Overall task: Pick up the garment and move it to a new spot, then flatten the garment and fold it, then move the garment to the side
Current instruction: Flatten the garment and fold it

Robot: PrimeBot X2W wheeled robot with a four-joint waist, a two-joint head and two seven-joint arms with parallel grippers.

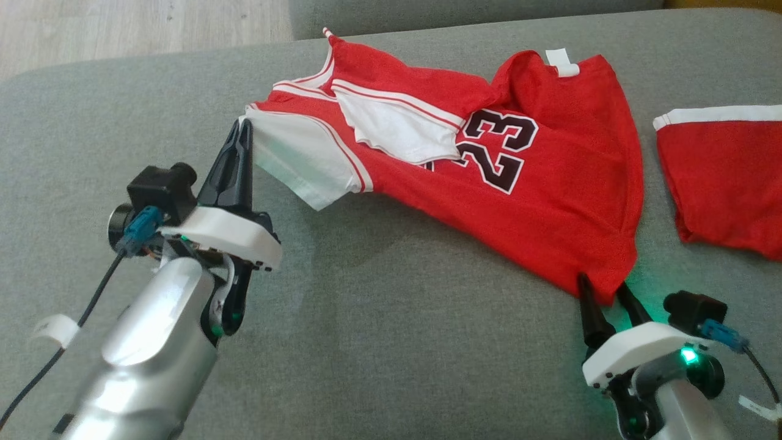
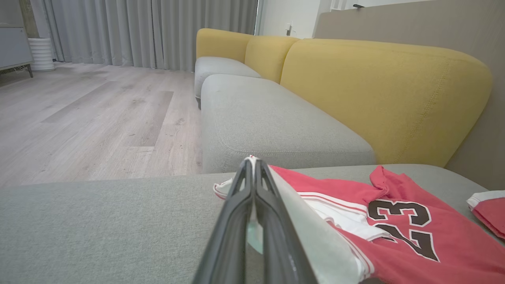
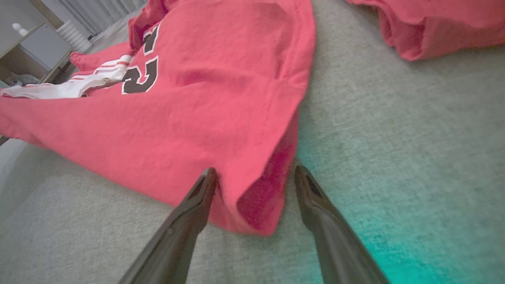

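Garment (image 1: 537,201) lay across the upper middle of the head frame on the grey seat cushion (image 1: 379,354), "23" face up. It wasn't flat yet: a white panel was flopped over the chest and the body was rucked.

Left gripper (image 1: 243,131), mid-left of frame, had its fingers pressed fully together on the edge of the white sleeve (image 1: 299,162). The left wrist view showed pale fabric pinched btwn them. The sleeve ran taut from the tips and looked raised off the cushion, w/ shadow under it.

Right gripper (image 1: 606,290), lower right of frame, stood wide open w/ nothing gripped. Its two fingers sat either side of the hem corner (image 1: 605,275). In the right wrist view the red corner lay in the gap btwn the fingers, which rested low on the cushion; can't tell if they touched the cloth.

A second red piece w/ white band (image 1: 721,183) lay at the right edge of the head frame, apart from the garment.

Judged step: securing a two-point hold, prob. for the pick-up-and-move or the spread-out, w/ one side gripped and the other lined up. Next move would need the right fingers to close on that hem corner and catch both layers, not only the top one. Then both arms would lift or draw apart evenly so the cloth tensioned w/o slipping from the left pinch, keeping clear of the second red piece.
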